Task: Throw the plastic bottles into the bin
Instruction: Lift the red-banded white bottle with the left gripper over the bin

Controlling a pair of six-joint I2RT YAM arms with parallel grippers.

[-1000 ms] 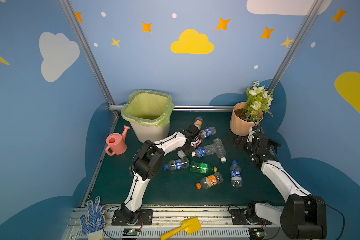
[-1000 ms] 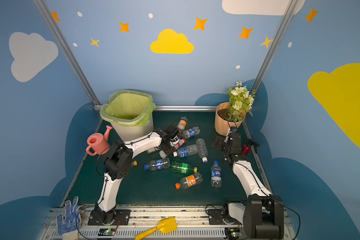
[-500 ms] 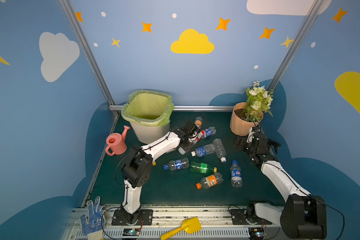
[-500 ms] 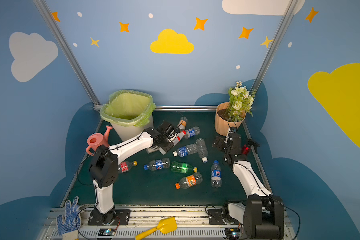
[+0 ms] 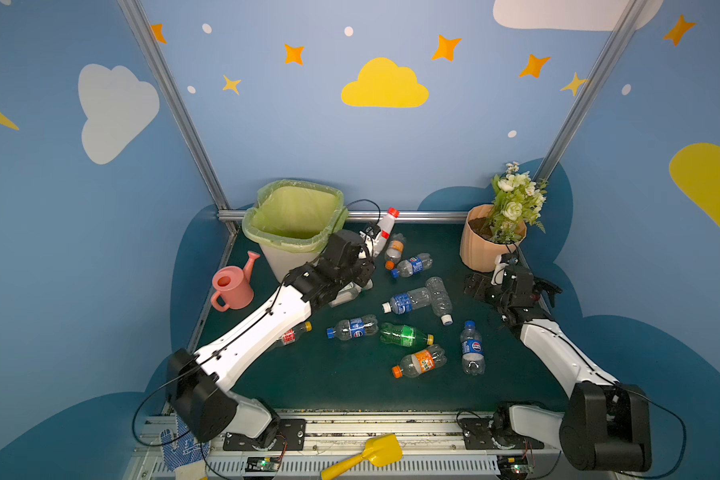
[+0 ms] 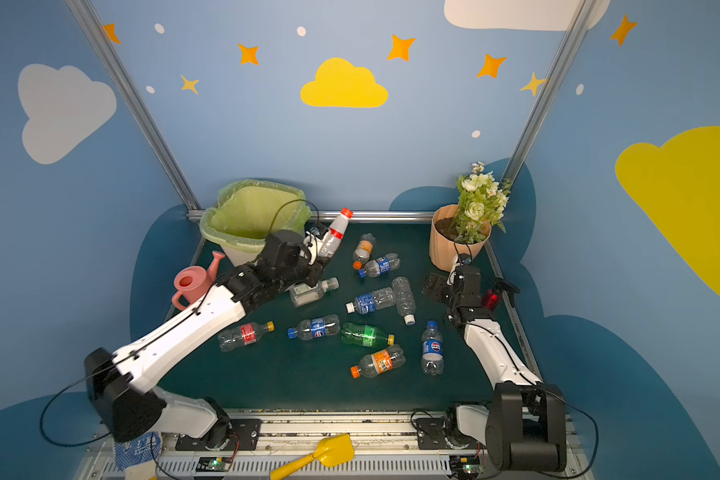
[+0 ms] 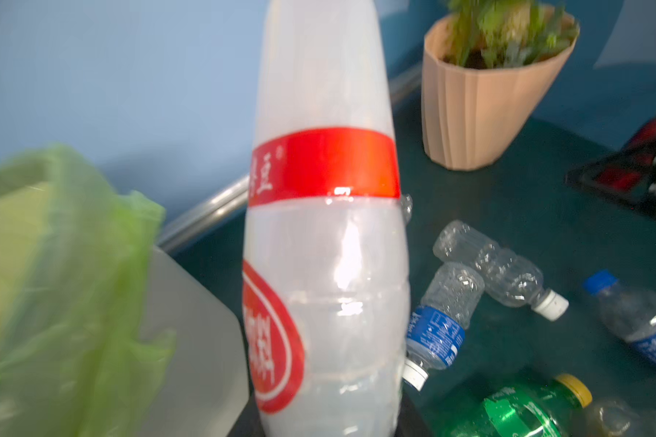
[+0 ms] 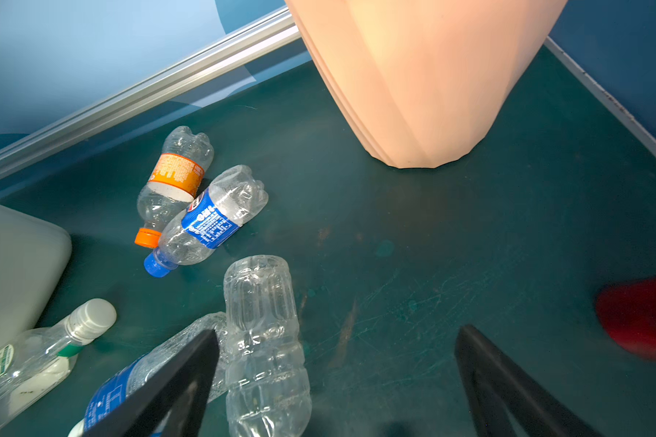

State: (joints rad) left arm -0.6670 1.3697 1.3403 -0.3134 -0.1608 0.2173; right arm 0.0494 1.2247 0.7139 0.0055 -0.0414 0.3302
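Observation:
My left gripper (image 5: 370, 246) is shut on a white plastic bottle (image 5: 382, 229) with a red label and red cap, held tilted in the air beside the right rim of the bin (image 5: 267, 237). The left wrist view is filled by this bottle (image 7: 326, 234), which hides the fingers; the green-bagged bin (image 7: 65, 242) is close beside it. Several more bottles lie on the green mat, among them a green one (image 5: 404, 334) and an orange-labelled one (image 5: 420, 361). My right gripper (image 8: 338, 333) hangs open and empty over the mat next to a clear bottle (image 8: 262, 333).
A peach flowerpot (image 5: 489, 249) stands at the back right, just behind the right gripper (image 5: 512, 291). A red spray bottle (image 6: 491, 299) lies by that gripper. A pink watering can (image 5: 231, 284) sits left of the bin. A yellow shovel (image 5: 366, 455) lies on the front rail.
The left arm has lifted the white bottle off the mat and swung it up towards the bin's rim. The right arm has not moved.

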